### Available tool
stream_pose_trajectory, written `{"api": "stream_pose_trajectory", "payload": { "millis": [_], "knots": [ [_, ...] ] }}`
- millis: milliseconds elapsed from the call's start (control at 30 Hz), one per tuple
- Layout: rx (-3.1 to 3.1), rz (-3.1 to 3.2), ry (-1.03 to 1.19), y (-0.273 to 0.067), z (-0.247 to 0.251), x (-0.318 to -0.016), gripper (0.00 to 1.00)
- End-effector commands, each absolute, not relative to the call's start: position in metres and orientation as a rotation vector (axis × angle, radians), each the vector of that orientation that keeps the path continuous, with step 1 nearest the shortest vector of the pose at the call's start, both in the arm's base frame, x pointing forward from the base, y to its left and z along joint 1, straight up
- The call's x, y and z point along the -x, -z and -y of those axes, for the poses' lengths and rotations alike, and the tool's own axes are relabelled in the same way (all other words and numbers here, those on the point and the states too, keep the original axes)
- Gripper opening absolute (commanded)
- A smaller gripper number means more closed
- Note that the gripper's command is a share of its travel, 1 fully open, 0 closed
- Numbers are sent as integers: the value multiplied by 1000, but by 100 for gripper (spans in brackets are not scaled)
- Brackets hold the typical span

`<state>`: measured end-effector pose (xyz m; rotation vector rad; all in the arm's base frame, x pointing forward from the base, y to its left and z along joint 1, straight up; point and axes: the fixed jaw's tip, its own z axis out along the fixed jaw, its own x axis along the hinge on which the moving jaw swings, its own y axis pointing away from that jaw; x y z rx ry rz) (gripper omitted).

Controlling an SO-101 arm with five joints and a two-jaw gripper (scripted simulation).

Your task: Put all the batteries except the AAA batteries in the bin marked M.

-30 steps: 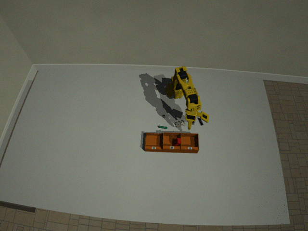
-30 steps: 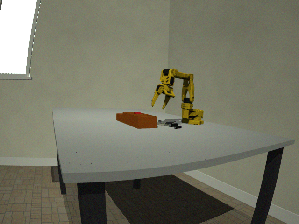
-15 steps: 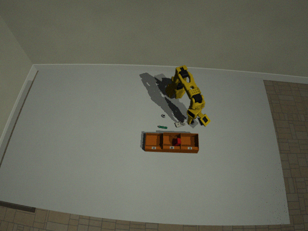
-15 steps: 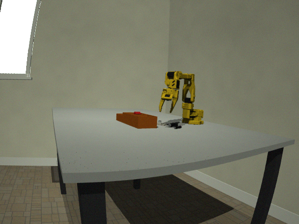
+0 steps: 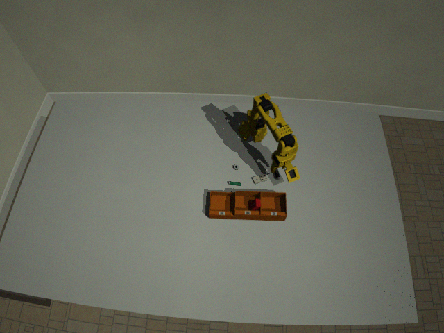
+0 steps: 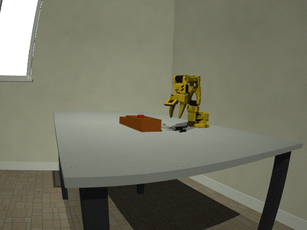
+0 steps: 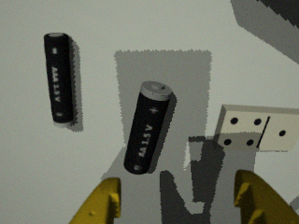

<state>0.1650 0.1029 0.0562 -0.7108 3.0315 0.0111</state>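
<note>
1. Fingers: two yellow tips at the lower edge of the wrist view, part-way apart, nothing between them; they hang above the desk (image 5: pixel 107 215), not touching it.
2. Nearer battery (image 7: pixel 149 128): black cylinder, grey cap, lying flat just ahead of the fingers and slightly toward the left tip, tilted a little off their line. Label reads about 1.5 V; size class AA.
3. Second battery (image 7: pixel 59 79): smaller black AAA type, lying flat, further ahead and beyond the left tip, well apart from the first.
4. Domino (image 7: pixel 257 128): cream tile with black pips, flat, ahead of the right tip, near the nearer battery but not touching. Judged not a task item; to stay put.
5. Orange bin row (image 5: pixel 247 211): three compartments, seen in the top view just beyond the domino from the arm; a red block (image 5: pixel 255 204) sits in the middle one. Labels unreadable here.
6. Green cell (image 5: pixel 234 183) and small grey piece (image 5: pixel 235 166): farther off to the side; kind uncertain.
7. Step in hand, judged: approach to pick the nearer battery. Next move calls for lowering, straddling it across its width, then closing.
</note>
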Motion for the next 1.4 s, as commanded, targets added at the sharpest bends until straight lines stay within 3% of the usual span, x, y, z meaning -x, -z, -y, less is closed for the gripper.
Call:
{"api": "stream_pose_trajectory", "payload": {
  "millis": [0, 1367],
  "knots": [
    [596, -3012, -40, -64, -108, -164, 22],
    [386, -3074, -32, -61, -110, -157, 21]
  ]
}}
